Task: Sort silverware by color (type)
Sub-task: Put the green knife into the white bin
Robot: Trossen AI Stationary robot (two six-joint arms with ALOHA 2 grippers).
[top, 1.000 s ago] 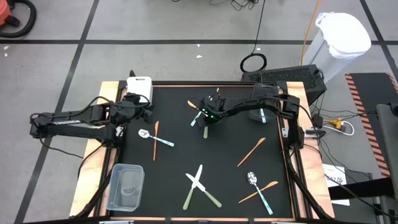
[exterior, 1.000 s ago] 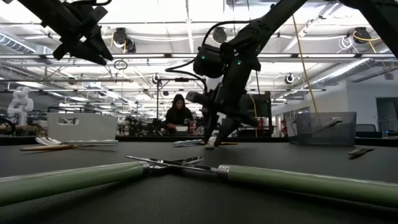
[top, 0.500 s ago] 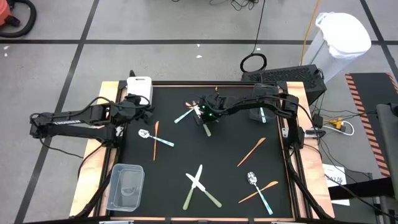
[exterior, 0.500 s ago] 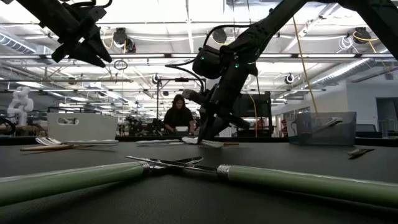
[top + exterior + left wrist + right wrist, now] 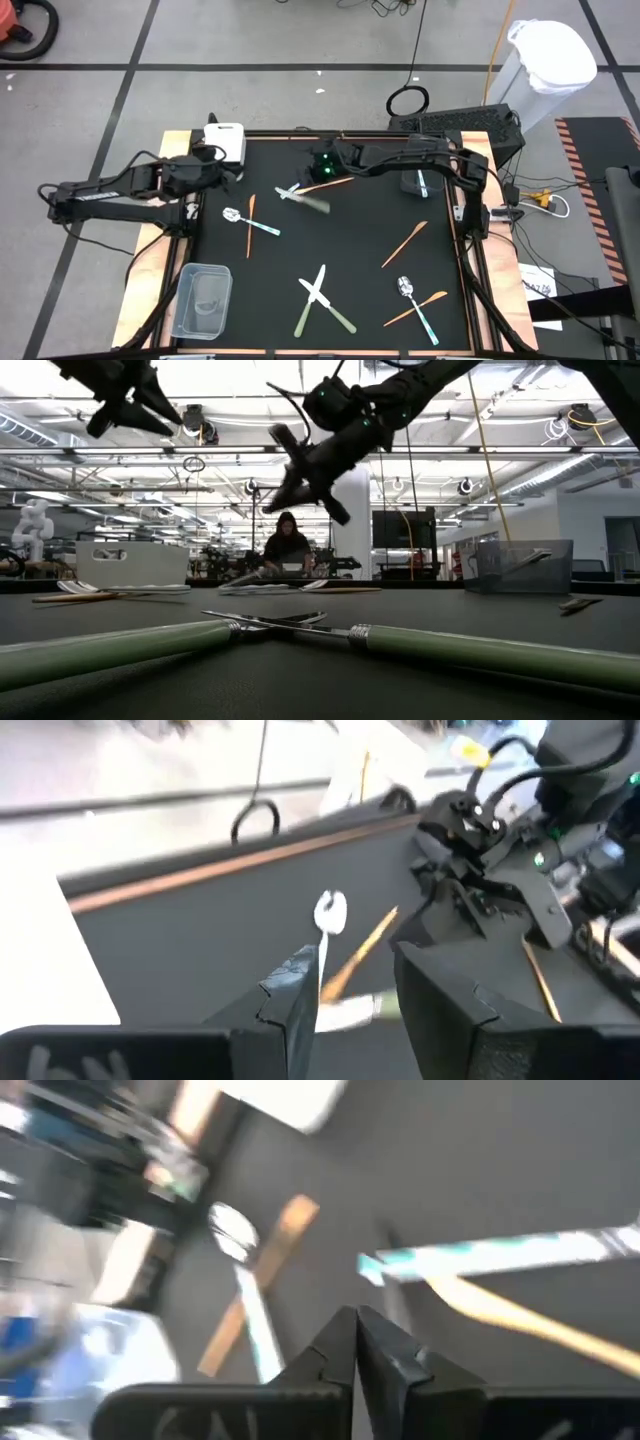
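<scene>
Seeing the right gripper (image 5: 355, 1325) hanging above the far middle of the surface (image 5: 350, 260), jaws pinched fully together with nothing between them, so probably a missed grab. Can spot a light-blue-handled fork (image 5: 290, 189) and a thin orange utensil (image 5: 335, 183) lying just under it, touching or crossing, hard to say which. Guessing that tangle is why it's hard to pick out a single piece.

Got the left gripper (image 5: 355, 990) parked near the white bin (image 5: 225, 140), jaws partly open and holding nothing, likely just waiting its turn.

Rest of the silverware is scattered around: a blue-handled spoon (image 5: 232, 214) beside an orange stick (image 5: 250, 225), two pale-green knives (image 5: 320, 298) crossed near the front edge. Looks barely sorted so far.

Can make out some writing on a white paper sign off to the right
</scene>
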